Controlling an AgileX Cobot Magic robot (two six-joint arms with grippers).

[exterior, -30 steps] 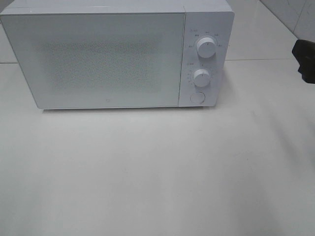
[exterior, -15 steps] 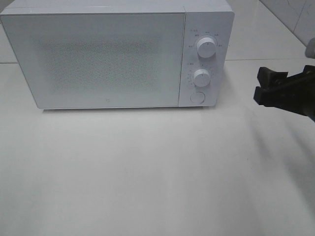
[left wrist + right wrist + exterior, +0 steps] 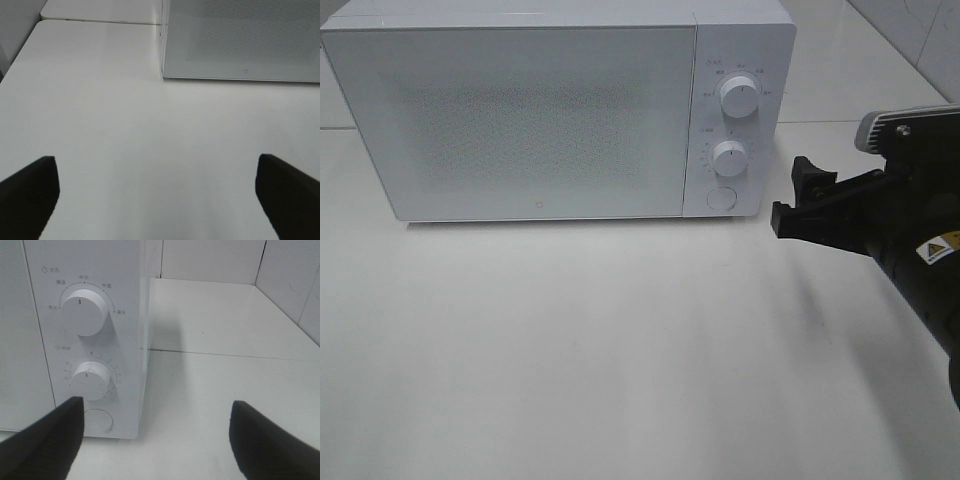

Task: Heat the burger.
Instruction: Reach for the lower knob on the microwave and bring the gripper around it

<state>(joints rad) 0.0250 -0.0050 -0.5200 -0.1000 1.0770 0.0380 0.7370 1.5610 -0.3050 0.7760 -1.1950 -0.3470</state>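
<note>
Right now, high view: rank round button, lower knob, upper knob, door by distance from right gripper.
1. Round button, lowest, and lower knob just above it: too close to call.
2. Upper knob, topmost.
3. Door, far left, farthest from the right gripper.

Microwave [image 3: 540, 110]: stood at the back of the tabletop [image 3: 620, 350], its door [image 3: 520, 120] shut and closing off the cavity.
Front: bare white surface ran the full width before the door.
Right side: open strip between the microwave's side and the tiled wall [image 3: 930, 30]; the right gripper [image 3: 790, 193] hung there, fingers spread, near the control panel [image 3: 730, 130].
Left side: bare table beside the microwave's corner.
</note>
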